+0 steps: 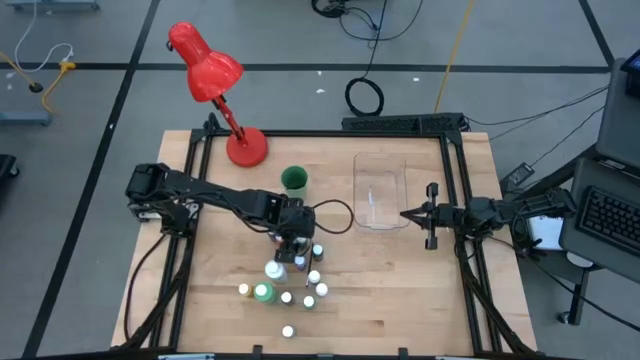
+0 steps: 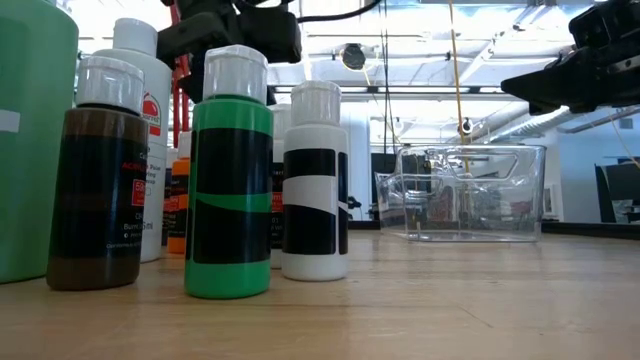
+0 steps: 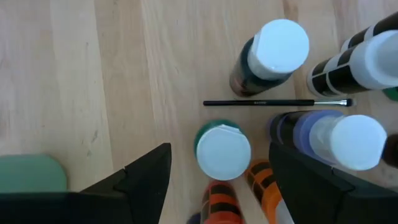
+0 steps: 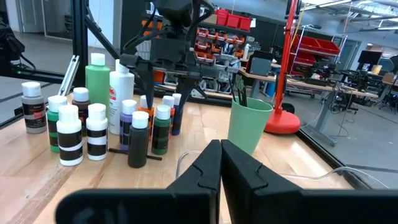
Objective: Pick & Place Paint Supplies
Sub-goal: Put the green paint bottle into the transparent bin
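Several small white-capped paint bottles [image 1: 290, 280] stand in a cluster on the wooden table, with a bigger white bottle [image 2: 150, 100] and a bigger green one [image 4: 97, 81] among them. My left gripper [image 3: 221, 155] is open above the cluster, pointing down, with one finger on either side of a green bottle's white cap [image 3: 222, 152]. A thin dark brush [image 3: 273, 102] lies flat on the table between the bottles. My right gripper [image 1: 405, 213] is shut and empty, level beside the clear tray [image 1: 380, 165].
A green cup [image 1: 294, 180] holding dark brushes [image 4: 239, 90] stands behind the cluster. A red desk lamp [image 1: 215, 80] stands at the far left. Orange bottles [image 3: 224, 202] and a blue-purple bottle [image 3: 323, 134] crowd my left fingers. A black frame borders the table.
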